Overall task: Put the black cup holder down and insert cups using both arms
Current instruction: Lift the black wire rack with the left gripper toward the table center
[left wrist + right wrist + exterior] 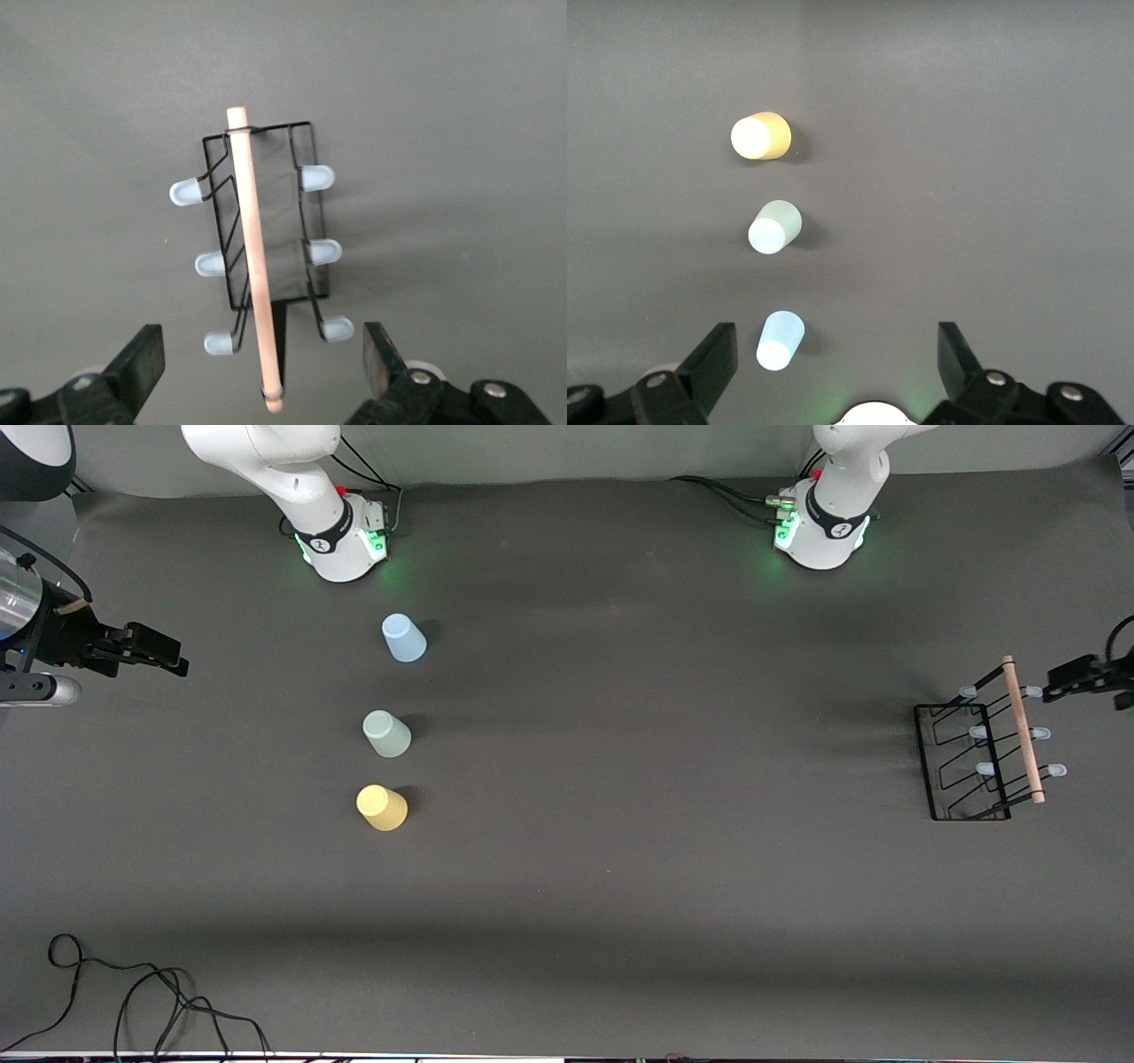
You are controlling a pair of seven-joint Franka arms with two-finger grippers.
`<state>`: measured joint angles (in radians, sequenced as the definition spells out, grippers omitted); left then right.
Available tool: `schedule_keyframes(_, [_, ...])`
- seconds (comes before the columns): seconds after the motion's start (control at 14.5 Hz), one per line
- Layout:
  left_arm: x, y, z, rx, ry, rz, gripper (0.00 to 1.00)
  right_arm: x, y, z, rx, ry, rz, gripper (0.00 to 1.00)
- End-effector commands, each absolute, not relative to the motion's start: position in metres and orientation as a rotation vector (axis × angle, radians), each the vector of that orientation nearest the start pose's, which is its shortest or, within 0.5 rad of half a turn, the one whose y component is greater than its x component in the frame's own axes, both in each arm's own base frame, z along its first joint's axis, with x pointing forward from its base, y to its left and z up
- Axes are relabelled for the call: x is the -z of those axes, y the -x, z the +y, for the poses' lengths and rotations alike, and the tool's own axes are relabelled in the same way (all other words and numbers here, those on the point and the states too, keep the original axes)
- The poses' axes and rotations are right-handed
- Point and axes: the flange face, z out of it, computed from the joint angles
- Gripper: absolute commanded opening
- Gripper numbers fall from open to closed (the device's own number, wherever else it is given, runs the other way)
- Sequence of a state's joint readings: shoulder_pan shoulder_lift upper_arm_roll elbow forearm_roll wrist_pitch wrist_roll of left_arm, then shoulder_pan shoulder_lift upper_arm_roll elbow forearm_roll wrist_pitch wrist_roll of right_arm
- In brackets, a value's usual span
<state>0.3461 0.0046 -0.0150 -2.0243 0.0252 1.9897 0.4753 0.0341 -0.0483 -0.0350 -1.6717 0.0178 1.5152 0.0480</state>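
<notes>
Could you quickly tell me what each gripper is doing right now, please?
Left gripper: open, empty, above the black cup holder.
Right gripper: open, empty, above the table near the light blue cup.

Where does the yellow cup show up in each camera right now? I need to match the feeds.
Front view: the yellow cup stands on the table toward the right arm's end, nearest the camera of the three cups.
Left wrist view: not in it; only the cup holder shows.
Right wrist view: the yellow cup is the one farthest from the right gripper.
Shared landmark: the green cup next to it in the row.
</notes>
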Motion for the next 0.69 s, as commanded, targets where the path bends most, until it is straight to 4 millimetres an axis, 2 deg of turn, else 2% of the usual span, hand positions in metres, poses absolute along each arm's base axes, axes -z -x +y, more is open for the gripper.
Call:
schedule_keyframes(0.0, [-0.409,-0.502,0.178,-0.040,3.108,0.296,1.00,-0.602,-0.528,0.001,-0.157,3.120,0.095,1.00])
schedule_keyframes(0.28, [-0.365,-0.511,0.181,-0.033,3.106,0.306,1.00,-0.601,-0.528,0.001,-0.159,3.120,0.095,1.00])
schedule_keyframes(0.48, [-0.348,-0.517,0.182,-0.021,3.104,0.315,0.99,-0.601,-0.528,0.001,-0.159,3.120,0.095,1.00])
schedule_keyframes(0.55, [-0.346,-0.517,0.182,-0.025,3.105,0.315,0.97,-0.601,-0.528,0.001,-0.159,3.120,0.095,1.00])
schedule_keyframes(0.62, [-0.346,-0.517,0.182,-0.025,3.105,0.317,0.88,-0.601,-0.528,0.001,-0.159,3.120,0.095,1.00])
